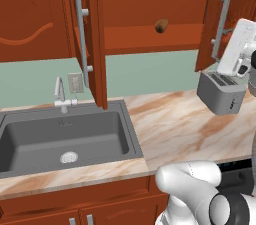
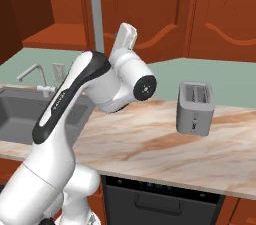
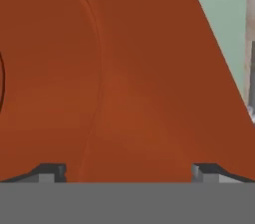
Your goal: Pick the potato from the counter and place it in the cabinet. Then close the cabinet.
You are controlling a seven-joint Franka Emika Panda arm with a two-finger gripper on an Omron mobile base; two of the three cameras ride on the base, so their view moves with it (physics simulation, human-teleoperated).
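The potato (image 1: pixel 161 25) lies on the shelf inside the cabinet (image 1: pixel 145 38), whose two doors both stand open. The left door (image 1: pixel 94 34) shows edge-on above the sink. The right door (image 1: pixel 218 4) swings out over the toaster, and my white hand (image 1: pixel 236 46) sits against its outer side near the long silver handle (image 1: pixel 223 19). In the hand view my gripper (image 3: pixel 127 172) is open, its fingertips (image 3: pixel 50 172) wide apart with nothing between them, facing the door's reddish-brown arched panel (image 3: pixel 124 68) from very close. The counter (image 1: pixel 185 124) runs below.
A grey toaster (image 1: pixel 220 91) stands on the counter under the right door, also seen in the right base view (image 2: pixel 195 106). The dark sink (image 1: pixel 60 136) with its faucet (image 1: pixel 61 95) lies to the left. My arm (image 2: pixel 75 94) rises over the counter's front edge.
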